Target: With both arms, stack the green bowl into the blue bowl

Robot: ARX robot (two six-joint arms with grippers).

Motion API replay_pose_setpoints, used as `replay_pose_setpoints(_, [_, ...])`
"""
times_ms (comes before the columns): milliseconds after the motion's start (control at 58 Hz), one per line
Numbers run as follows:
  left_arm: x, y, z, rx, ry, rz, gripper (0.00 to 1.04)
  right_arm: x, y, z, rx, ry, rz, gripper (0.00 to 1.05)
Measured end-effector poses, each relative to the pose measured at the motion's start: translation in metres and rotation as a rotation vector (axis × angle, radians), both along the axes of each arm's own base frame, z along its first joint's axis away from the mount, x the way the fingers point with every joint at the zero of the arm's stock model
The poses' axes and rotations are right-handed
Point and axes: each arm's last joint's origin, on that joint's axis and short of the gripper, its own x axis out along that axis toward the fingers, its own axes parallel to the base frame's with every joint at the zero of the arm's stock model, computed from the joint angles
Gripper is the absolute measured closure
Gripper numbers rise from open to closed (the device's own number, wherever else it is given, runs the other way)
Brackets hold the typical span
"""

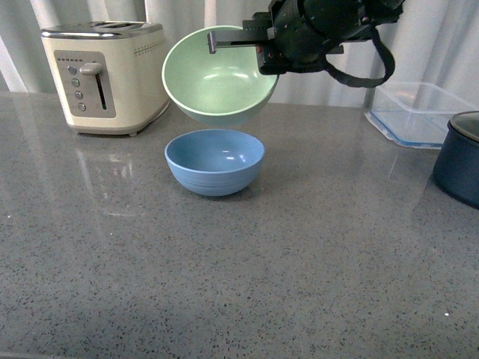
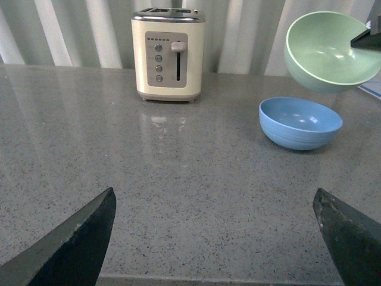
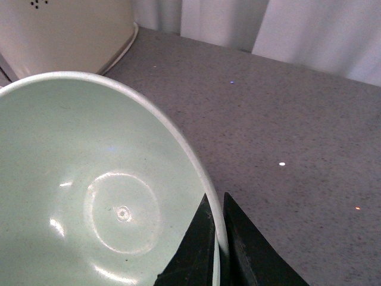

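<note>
ARX robot's right arm's fingers (image 3: 193, 256) pinch the rim of the green bowl (image 1: 218, 82), held tilted above the blue bowl (image 1: 215, 161) on the worktop (image 1: 314, 254); left arm's fingers (image 2: 71, 244) stand spread, both bowls well beyond them.

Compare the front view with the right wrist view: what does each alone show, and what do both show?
Front only: the blue bowl on the counter beneath the raised green bowl, a clear container and a navy pot. Right wrist only: the right pincer fingers straddling the green bowl's rim, one inside, one outside. Both: the green bowl, the toaster and the counter.
</note>
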Motion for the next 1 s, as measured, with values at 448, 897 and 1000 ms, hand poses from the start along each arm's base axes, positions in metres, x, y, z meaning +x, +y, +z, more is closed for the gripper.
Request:
replay_pose_setpoints(448, [0.0, 0.0, 0.0, 0.0, 0.0, 0.0, 0.07, 0.027, 0.012, -0.062, -0.058, 0.114, -0.049, 1.03])
replay_pose_setpoints(897, [0.0, 0.0, 0.0, 0.0, 0.0, 0.0, 0.07, -0.005, -0.013, -0.016, 0.108, 0.032, 0.049, 0.38])
replay_pose_setpoints(1000, [0.0, 0.0, 0.0, 0.0, 0.0, 0.001, 0.07, -0.041, -0.047, 0.023, 0.263, -0.103, 0.129, 0.15])
